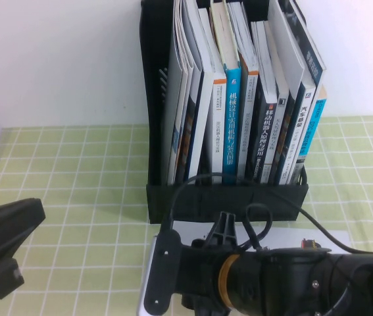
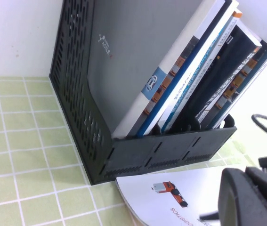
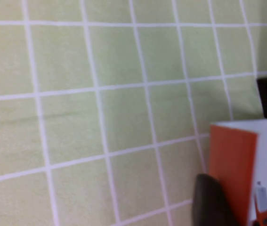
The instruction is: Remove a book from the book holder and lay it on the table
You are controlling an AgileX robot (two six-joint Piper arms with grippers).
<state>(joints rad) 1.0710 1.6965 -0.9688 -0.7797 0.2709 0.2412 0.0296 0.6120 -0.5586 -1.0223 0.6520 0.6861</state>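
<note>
The book (image 1: 324,238), white with an orange-red truck and red lettering, is tilted, with an edge raised off the table (image 1: 74,197), just in front of the black book holder (image 1: 225,197). It also shows in the left wrist view (image 2: 171,197). My right gripper (image 1: 166,270) reaches across it from the right. In the right wrist view the right gripper (image 3: 244,190) has a finger on each side of the book's edge (image 3: 232,160), with the orange-red cover and the white cover showing. My left gripper (image 1: 2,243) is raised at the near left, away from the book.
The book holder (image 2: 171,150) stands against the white wall, packed with upright books, among them a blue-spined book (image 1: 233,118) and black-spined ones (image 1: 265,131). The right arm (image 2: 251,197) and its cables lie over the near middle. Checked cloth stretches to the left and right.
</note>
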